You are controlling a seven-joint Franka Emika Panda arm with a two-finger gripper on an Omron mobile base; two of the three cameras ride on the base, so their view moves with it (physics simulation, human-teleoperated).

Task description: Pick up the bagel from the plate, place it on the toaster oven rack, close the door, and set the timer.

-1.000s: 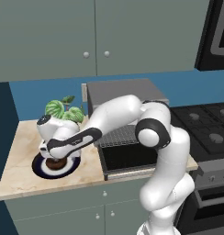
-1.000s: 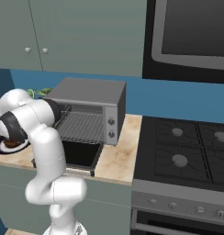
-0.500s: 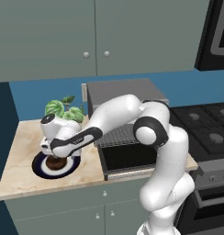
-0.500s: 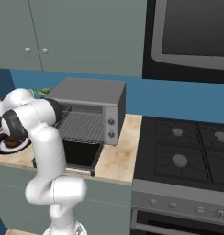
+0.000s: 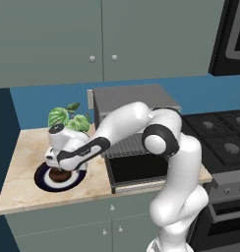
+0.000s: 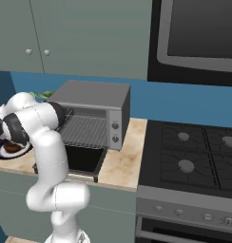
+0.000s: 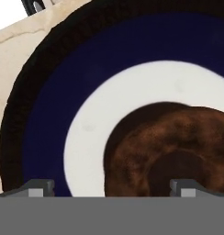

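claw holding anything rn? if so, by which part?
Nothing held. The claw is open over the plate; the bagel lies on the plate, reaching between the fingertips, which are not closed on it.

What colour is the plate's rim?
Dark navy, around a white inner ring; the plate shows it best in the hand view.

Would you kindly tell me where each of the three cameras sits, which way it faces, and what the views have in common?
Left base view: behind the arm's left, looking forward and down at the navy-rimmed round plate and boxy grey toaster oven; the white arm rises at lower right to the gripper.
Right base view: behind its right, facing the oven's silver wire rack and black stove; arm at lower left.
Hand view: looks down on the dark brown ring-shaped bagel; fingertips at bottom.
Shared: plate, bagel.
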